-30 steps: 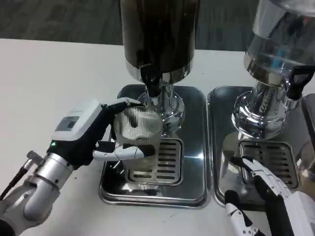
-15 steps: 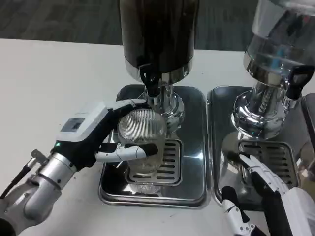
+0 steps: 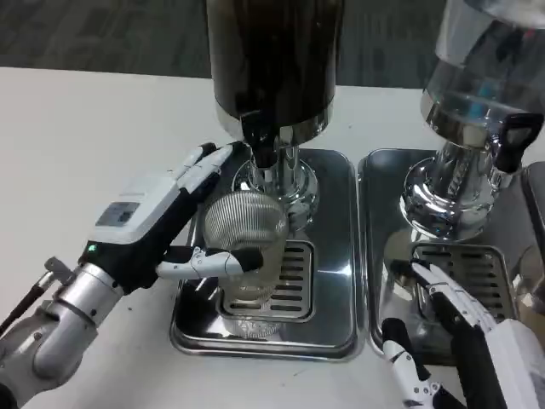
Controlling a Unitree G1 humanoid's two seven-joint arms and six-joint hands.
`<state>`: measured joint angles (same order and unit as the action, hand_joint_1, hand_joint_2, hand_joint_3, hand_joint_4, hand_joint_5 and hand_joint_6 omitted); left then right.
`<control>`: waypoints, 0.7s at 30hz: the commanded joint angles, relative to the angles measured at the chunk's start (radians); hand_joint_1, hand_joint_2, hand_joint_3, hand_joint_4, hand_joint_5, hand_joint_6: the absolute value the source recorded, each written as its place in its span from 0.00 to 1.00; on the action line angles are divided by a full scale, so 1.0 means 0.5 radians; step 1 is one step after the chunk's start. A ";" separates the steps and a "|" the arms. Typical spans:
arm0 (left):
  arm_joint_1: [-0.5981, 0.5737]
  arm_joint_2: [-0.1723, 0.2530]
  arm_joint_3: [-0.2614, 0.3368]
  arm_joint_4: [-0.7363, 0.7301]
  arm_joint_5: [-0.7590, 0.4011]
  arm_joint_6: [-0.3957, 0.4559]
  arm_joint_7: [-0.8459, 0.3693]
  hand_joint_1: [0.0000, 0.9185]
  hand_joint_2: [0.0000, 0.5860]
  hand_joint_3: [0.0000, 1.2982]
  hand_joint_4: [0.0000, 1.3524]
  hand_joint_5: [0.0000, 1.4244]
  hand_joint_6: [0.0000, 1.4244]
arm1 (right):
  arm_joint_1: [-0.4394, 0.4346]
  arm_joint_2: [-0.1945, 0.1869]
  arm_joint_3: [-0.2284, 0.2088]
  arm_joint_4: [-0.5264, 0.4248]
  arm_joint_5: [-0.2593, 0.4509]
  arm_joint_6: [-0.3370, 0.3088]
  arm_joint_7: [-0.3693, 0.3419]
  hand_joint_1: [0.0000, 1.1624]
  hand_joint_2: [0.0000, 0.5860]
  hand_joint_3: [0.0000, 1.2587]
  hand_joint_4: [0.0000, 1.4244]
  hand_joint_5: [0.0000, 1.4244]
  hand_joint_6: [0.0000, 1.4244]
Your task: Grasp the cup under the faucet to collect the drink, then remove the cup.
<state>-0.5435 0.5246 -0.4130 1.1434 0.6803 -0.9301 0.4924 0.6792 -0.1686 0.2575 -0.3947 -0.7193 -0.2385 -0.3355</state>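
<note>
A ribbed clear glass cup (image 3: 247, 239) stands upright on the slotted grate of the left drip tray (image 3: 336, 256), just below the black faucet (image 3: 260, 141) of the dark drink dispenser (image 3: 272, 60). I cannot tell whether there is drink in the cup. My left hand (image 3: 149, 217) is at the cup's left side. Its thumb (image 3: 213, 260) lies along the cup's near wall, while its fingers (image 3: 204, 162) stretch up and away from the glass toward the dispenser base. My right hand (image 3: 464, 341) waits low at the right with fingers spread and nothing in it.
A second dispenser (image 3: 485, 77) with a clear tank and a black tap (image 3: 515, 141) stands on its own steel tray (image 3: 375, 256) at the right; my right hand lies over that tray's front edge. White table (image 3: 94, 136) stretches to the left.
The cup, held tilted in my left hand a second ago, has come down upright onto the grate. The left fingers have since spread off the glass. The right hand barely shifted.
</note>
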 commanded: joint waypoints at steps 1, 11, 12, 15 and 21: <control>0.046 0.039 0.000 -0.060 0.016 0.017 0.030 0.01 0.00 0.00 0.00 0.00 0.08 | -0.018 -0.009 -0.004 0.024 0.011 -0.024 0.003 0.24 0.73 0.18 0.10 0.10 0.10; 0.150 0.138 0.123 -0.185 -0.079 -0.080 0.058 0.00 0.00 0.00 0.00 0.00 0.07 | -0.050 -0.009 0.007 0.067 0.016 -0.044 -0.005 0.25 0.72 0.18 0.10 0.10 0.10; 0.165 0.150 0.144 -0.200 -0.093 -0.094 0.057 0.00 0.00 0.00 0.00 0.00 0.07 | -0.062 -0.012 0.008 0.075 0.017 -0.043 0.003 0.25 0.72 0.18 0.10 0.10 0.10; 0.202 0.180 0.192 -0.236 -0.128 -0.117 0.052 0.00 0.00 0.00 0.00 0.00 0.07 | -0.089 -0.017 0.012 0.091 0.028 -0.048 0.016 0.25 0.72 0.18 0.10 0.10 0.10; 0.328 0.268 0.343 -0.330 -0.271 -0.244 -0.010 0.00 0.00 0.00 0.00 0.00 0.07 | -0.121 -0.016 0.020 0.098 0.040 -0.054 0.019 0.25 0.72 0.19 0.10 0.10 0.10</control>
<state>-0.4191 0.6262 -0.2795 1.0052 0.5913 -1.0051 0.5101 0.6234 -0.1711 0.2629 -0.3538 -0.7115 -0.2444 -0.3294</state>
